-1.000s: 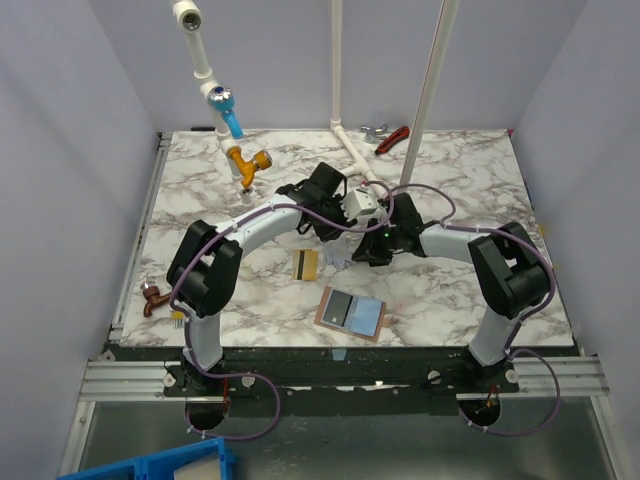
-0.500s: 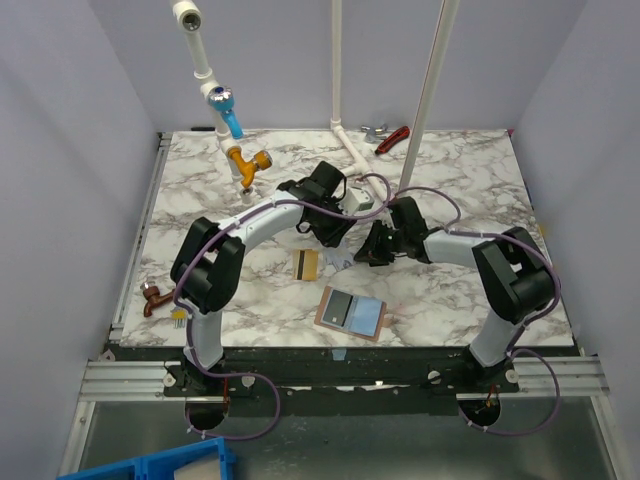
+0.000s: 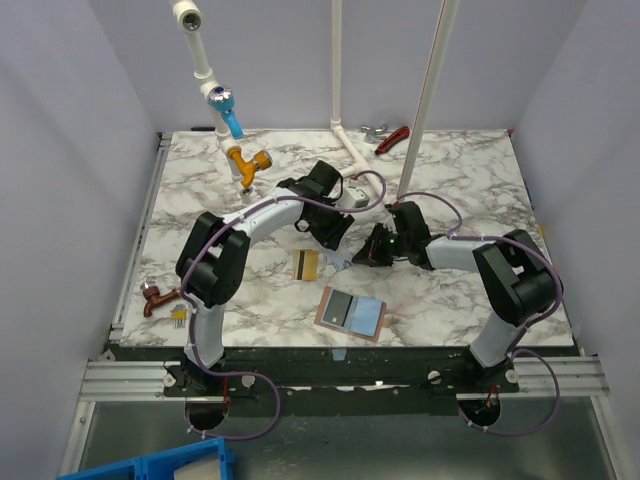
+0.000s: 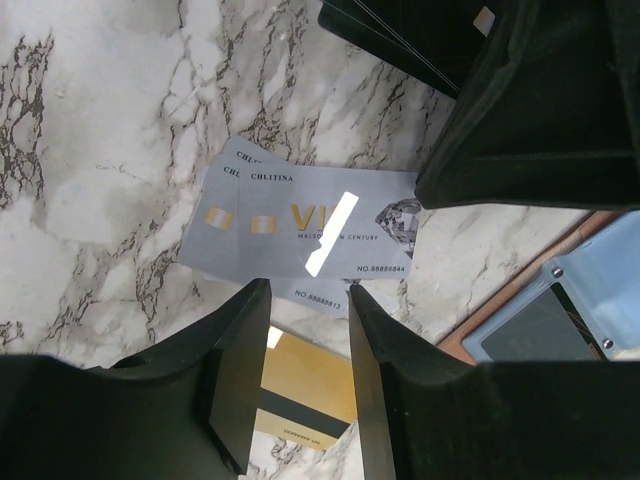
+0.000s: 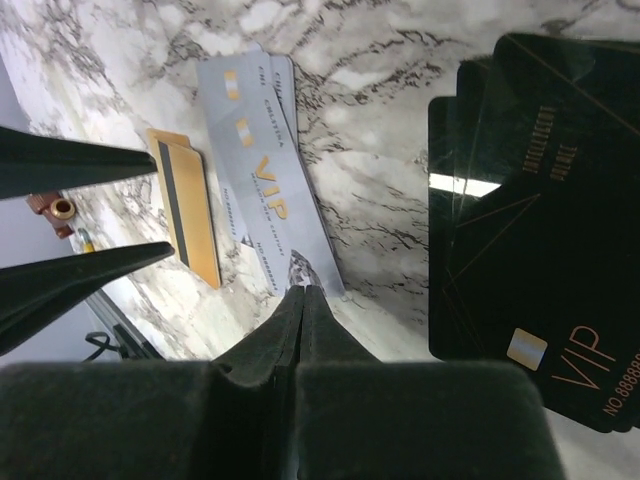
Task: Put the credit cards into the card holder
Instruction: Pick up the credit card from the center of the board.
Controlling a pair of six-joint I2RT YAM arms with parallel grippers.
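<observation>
Two silvery-grey cards (image 4: 310, 225), overlapped, lie flat on the marble table (image 3: 450, 170) just ahead of the left gripper (image 4: 307, 293). Its jaws stand partly apart with nothing between them. A gold card (image 4: 300, 385) lies under its fingers, toward the wrist. Black cards (image 5: 510, 200) rest beside the right gripper (image 5: 300, 292), which is pinched fully closed and empty, its tip at the grey cards' corner. The card holder (image 3: 352, 313) lies open, nearer the arm bases and apart from both grippers. A dark grey and a light blue panel show inside it; whether these are cards or pockets is unclear. Most of the loading looks undone.
</observation>
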